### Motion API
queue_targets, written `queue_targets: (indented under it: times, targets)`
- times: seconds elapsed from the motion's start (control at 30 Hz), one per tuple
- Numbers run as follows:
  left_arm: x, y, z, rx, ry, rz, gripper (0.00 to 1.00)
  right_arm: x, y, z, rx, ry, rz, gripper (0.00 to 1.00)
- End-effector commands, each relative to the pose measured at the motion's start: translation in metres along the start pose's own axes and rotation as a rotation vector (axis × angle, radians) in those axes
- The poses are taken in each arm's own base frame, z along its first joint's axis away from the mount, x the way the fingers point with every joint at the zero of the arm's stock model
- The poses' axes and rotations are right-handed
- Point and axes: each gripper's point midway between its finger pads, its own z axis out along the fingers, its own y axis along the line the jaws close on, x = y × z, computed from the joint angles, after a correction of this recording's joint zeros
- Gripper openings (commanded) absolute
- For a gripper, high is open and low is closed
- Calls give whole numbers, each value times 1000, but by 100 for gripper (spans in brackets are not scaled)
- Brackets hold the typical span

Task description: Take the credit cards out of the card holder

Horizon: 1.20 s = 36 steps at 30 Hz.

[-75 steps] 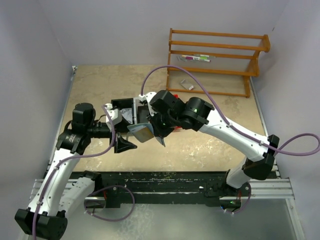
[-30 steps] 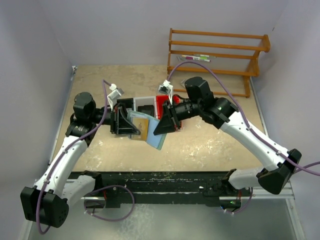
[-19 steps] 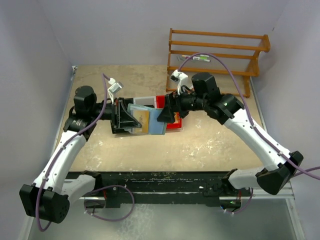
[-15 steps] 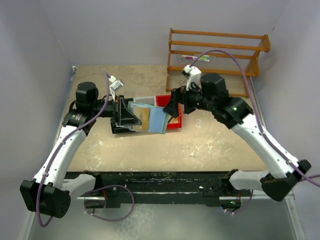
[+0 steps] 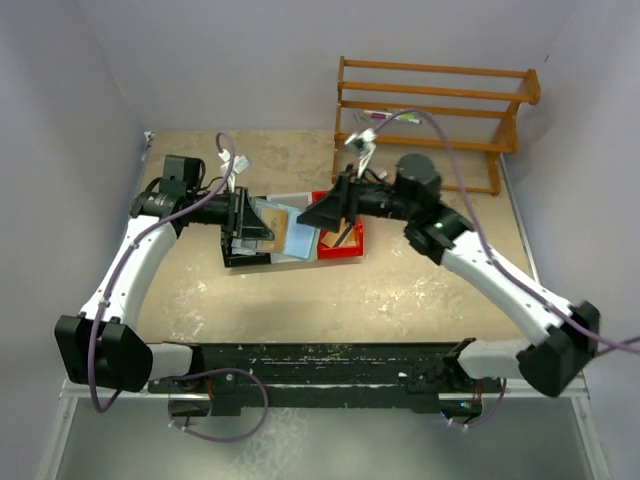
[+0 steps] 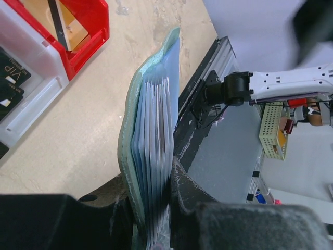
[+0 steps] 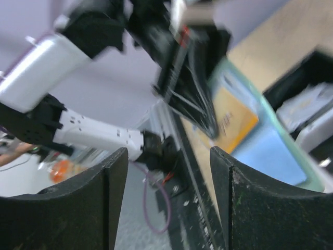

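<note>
right now the card holder (image 6: 130, 136) hangs in the air between the two arms. the left gripper (image 5: 243, 215) has its fingers closed on one end of it, so that the rest juts out toward the right arm. seen from the left wrist it stands on edge, a grey-green cover with the credit cards (image 6: 155, 130) packed side by side inside it, their free edges pointing away from the clamping fingers. the right gripper (image 5: 322, 212) hovers just beside that free end, over the red bin (image 5: 357, 243), with its fingers spread apart and nothing between them. its wrist view looks at the holder's open face, where an orange-yellow card (image 7: 234, 122) and a light blue card (image 7: 270, 156) show. so the thing to be pulled lies to the right gripper's left, on the line along which it points, and the holder's long axis runs roughly left to right between the two tools. the right arm is the free one and the nearer to the card edges, so i judge the coming move to be its own: go in along that axis, close on a card's edge, and draw it back the same way. whether the fingers line up with one card alone i cannot tell.
</note>
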Motion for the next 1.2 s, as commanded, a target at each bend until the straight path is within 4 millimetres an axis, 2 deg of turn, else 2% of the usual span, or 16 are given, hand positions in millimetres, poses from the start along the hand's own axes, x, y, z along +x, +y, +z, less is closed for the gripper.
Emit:
queue_targets:
  times: [0.0, 0.23, 0.37, 0.63, 0.83, 1.0, 1.17]
  targets:
    - [-15, -21, -16, 49, -41, 85, 6, 20, 20, 11, -225, 64, 118, 64]
    - [-19, -25, -17, 101, -42, 42, 7, 47, -9, 34, -211, 119, 184, 58]
    - [-20, -29, -19, 128, -42, 22, 8, 55, -19, 42, -215, 125, 217, 52]
    - [-22, -49, -24, 218, -42, 11, 10, 63, -29, 52, -224, 120, 243, 44]
    - [-21, -55, -27, 237, -42, 12, 10, 67, -29, 52, -223, 124, 250, 40]
    - [-18, -54, -26, 238, -40, 6, 12, 70, -25, 60, -236, 125, 262, 31]
    - [-19, -57, -27, 246, -42, 16, 19, 73, -30, 67, -215, 118, 280, 13]
